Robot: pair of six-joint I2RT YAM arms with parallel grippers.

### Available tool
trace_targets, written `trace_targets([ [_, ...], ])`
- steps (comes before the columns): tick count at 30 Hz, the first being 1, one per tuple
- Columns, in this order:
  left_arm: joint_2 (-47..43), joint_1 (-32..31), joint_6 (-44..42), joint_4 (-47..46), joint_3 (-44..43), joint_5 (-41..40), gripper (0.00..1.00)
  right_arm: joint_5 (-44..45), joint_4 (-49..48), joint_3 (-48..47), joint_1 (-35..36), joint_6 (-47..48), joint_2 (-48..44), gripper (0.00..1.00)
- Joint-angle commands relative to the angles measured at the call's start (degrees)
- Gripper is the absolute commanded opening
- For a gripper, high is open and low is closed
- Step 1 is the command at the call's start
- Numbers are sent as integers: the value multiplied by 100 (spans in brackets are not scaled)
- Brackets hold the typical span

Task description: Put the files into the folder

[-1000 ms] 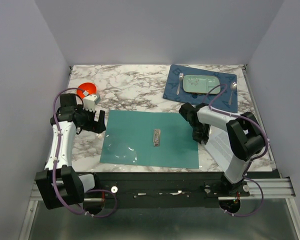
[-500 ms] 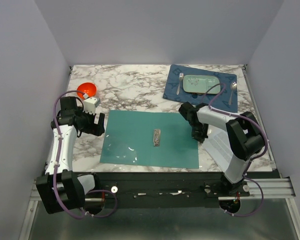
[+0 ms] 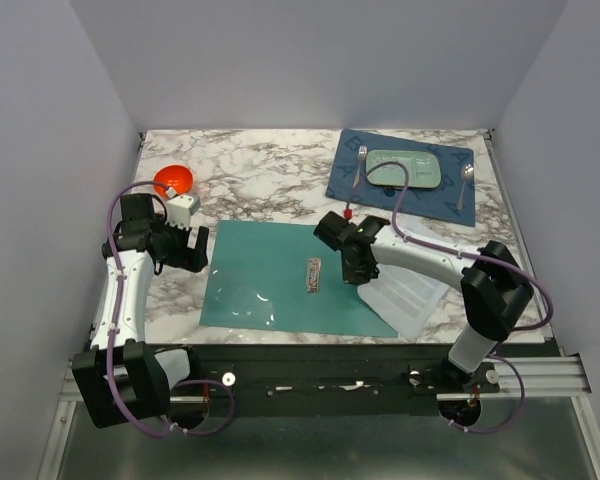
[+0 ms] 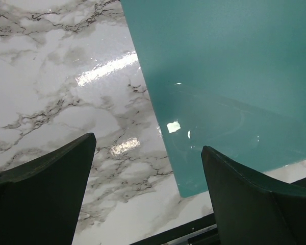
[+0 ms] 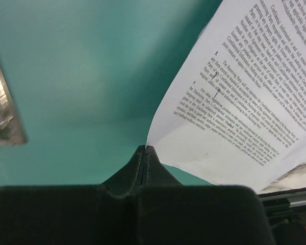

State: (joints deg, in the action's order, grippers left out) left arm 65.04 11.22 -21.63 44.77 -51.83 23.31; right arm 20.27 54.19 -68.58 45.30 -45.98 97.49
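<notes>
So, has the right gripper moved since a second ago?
Yes. The right gripper slid left, from the right edge of the folder toward its metal clip, pulling the files along.

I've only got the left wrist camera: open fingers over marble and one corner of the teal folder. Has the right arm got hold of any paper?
Observer: Yes. The right fingers are pinched shut on one corner of a printed sheet.
Operator: Where is that sheet relative to the folder?
Observer: From above, the held corner is over the right leaf of the folder. The rest trails off its right edge onto the marble table.
Operator: Is the clip covered?
Observer: No. The metal clip at the spine is bare, just left of the right fingers.
</notes>
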Motion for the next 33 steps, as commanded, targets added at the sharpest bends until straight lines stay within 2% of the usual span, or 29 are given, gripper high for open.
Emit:
trace_targets([
  [1, -105, -24, -87, -65, 51, -151, 99, -462, -102, -410, 733, -157, 68, 0],
  [6, -167, -15, -140, 5, 24, -213, 99, -936, -532, -929, 1489, 395, 647, 0],
  [12, -254, -15, -184, 84, 7, -274, 99, -1210, -673, -1325, 1737, 643, 1035, 0],
  [14, -289, -24, -193, 102, -20, -292, 99, -1149, -691, -1360, 1737, 669, 974, 25],
  [15, -290, -24, -210, 119, -20, -309, 99, -1140, -778, -1308, 1728, 712, 895, 33],
  [16, -290, -15, -202, 145, -37, -310, 99, -1096, -840, -1238, 1719, 722, 633, 55],
  [17, -298, -24, -210, 163, -46, -318, 99, -1009, -875, -1176, 1710, 713, 474, 68],
  [18, -307, -24, -228, 181, -46, -344, 99, -938, -997, -1089, 1606, 687, 307, 75],
  [20, -368, -24, -254, 190, -20, -388, 99, -806, -1077, -720, 1404, 678, -290, 81],
  [23, -447, -24, -289, 198, 24, -415, 99, -928, -1139, -185, 640, 678, -966, 97],
  [24, -457, -24, -281, 224, 33, -415, 99, -972, -1191, -61, 186, 730, -1108, 98],
  [26, -492, -24, -272, 242, 42, -398, 99, -955, -1218, 272, -239, 774, -1424, 98],
  [27, -492, -15, -272, 260, 50, -406, 99, -1016, -1331, 388, -650, 940, -1504, 96],
  [30, -501, -15, -263, 277, 33, -406, 99, -1096, -1377, 652, -1292, 1204, -1750, 91],
  [31, -483, -15, -272, 295, 24, -432, 99, -1104, -1272, 774, -1826, 1309, -1803, 90],
  [33, -474, -15, -281, 321, -2, -459, 99, -1288, -1525, 1003, -2129, 1372, -1962, 90],
])
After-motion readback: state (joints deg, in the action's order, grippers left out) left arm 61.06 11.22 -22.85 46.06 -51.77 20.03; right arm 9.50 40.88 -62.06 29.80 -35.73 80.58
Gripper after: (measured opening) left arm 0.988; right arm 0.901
